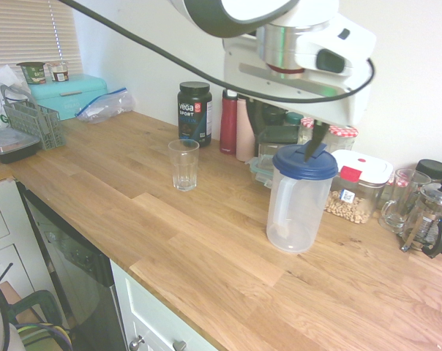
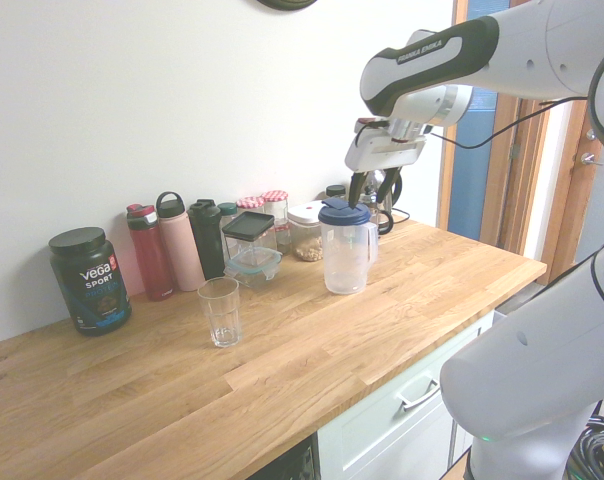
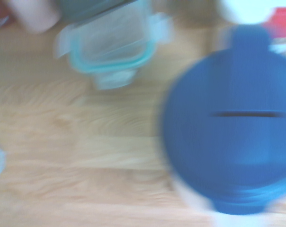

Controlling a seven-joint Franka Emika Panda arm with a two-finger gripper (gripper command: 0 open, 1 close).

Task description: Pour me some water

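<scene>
The tool (image 2: pixel 359 187) hangs directly over the blue lid (image 1: pixel 304 162) of the clear plastic water jug (image 1: pixel 297 197), its dark fingers (image 1: pixel 313 136) reaching down to about the lid's raised tab. The fingers appear parted and hold nothing; whether a tip touches the tab cannot be told. The jug stands upright on the wooden worktop (image 1: pixel 206 248), in front of a white-lidded food container (image 1: pixel 361 184). The empty drinking glass (image 2: pixel 220 311) stands well apart from the jug, near a black Vega Sport tub (image 2: pixel 89 279). In the blurred wrist view the lid (image 3: pixel 230 146) fills one side, beside a teal-rimmed glass container (image 3: pixel 112 45).
</scene>
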